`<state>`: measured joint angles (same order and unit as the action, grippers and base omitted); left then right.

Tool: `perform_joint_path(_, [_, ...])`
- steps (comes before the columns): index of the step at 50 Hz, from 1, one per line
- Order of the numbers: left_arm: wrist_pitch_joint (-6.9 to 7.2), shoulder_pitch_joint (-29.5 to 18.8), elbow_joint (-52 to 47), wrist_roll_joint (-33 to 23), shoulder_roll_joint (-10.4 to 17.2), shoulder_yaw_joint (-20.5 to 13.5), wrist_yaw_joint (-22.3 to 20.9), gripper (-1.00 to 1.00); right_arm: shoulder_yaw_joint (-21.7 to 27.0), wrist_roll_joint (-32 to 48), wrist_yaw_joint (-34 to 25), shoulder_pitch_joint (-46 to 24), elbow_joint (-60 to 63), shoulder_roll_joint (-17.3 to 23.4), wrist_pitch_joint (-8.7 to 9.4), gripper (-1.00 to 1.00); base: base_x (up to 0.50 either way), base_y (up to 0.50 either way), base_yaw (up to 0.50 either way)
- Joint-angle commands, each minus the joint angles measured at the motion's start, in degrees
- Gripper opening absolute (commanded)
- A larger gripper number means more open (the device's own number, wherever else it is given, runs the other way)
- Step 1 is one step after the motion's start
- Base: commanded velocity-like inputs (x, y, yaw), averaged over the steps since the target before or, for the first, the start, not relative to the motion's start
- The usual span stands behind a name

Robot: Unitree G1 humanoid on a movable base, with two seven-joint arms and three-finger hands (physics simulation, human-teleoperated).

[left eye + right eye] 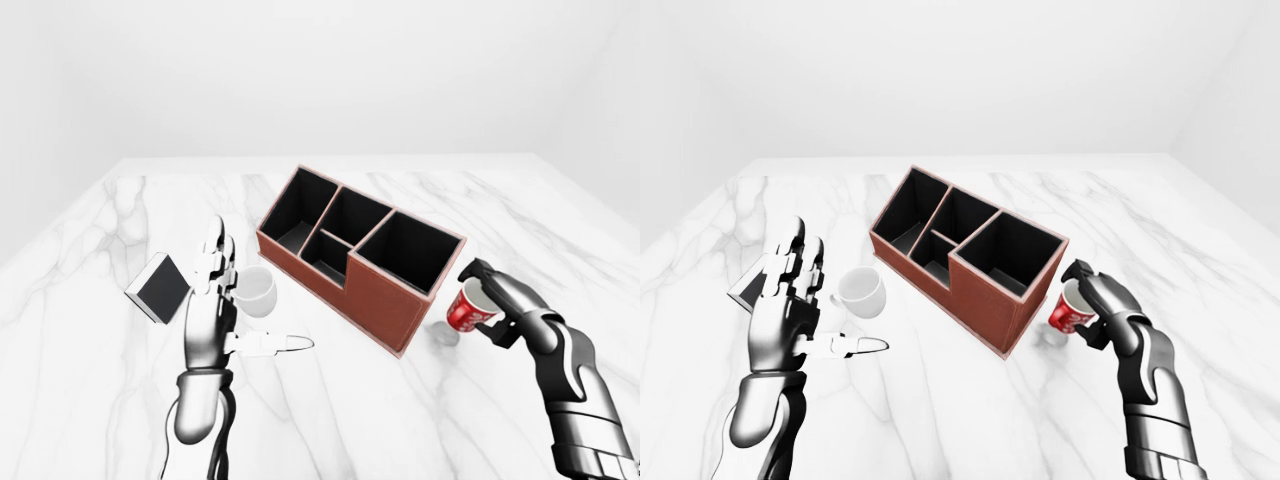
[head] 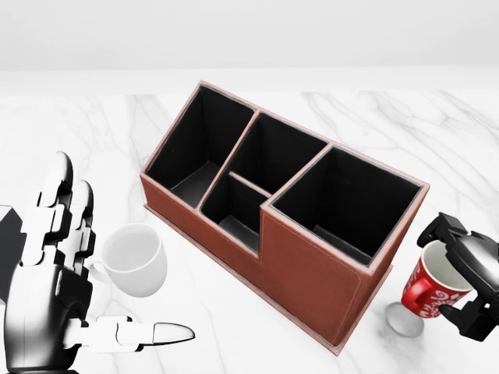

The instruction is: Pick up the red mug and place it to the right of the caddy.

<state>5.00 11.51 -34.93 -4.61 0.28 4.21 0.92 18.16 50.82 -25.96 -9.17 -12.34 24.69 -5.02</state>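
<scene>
The red mug (image 2: 428,290) with white swirls hangs tilted just above the marble, close to the right end of the brown caddy (image 2: 308,269); its shadow lies below it. My right hand (image 2: 456,274) is shut on the mug, fingers wrapped over its rim and underside. The caddy, with several black compartments, stands diagonally in the middle of the head view. My left hand (image 2: 93,296) is open at the lower left, fingers up and thumb pointing right, holding nothing.
A white mug (image 2: 134,259) stands left of the caddy, beside my left hand. A small dark box with a white edge (image 1: 158,287) lies further left. The marble tabletop (image 1: 330,410) reaches all around; its far edge meets a white wall.
</scene>
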Motion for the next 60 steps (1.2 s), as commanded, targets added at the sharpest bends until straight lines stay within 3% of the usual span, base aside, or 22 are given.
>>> perform_joint_path(1, [0.00,0.0,-0.3,0.0,-0.1,0.0,0.4,1.00,-1.2,-5.7,5.3,0.5,-0.8,-0.8,0.02,-1.00,0.00,0.00,0.00])
perform_joint_path(60, [0.00,0.0,-0.4,0.1,-0.1,-0.1,0.4,1.00,-6.9,-4.9,15.4,-3.4,-15.9,-1.1,0.02,-1.00,0.00,0.00,0.00])
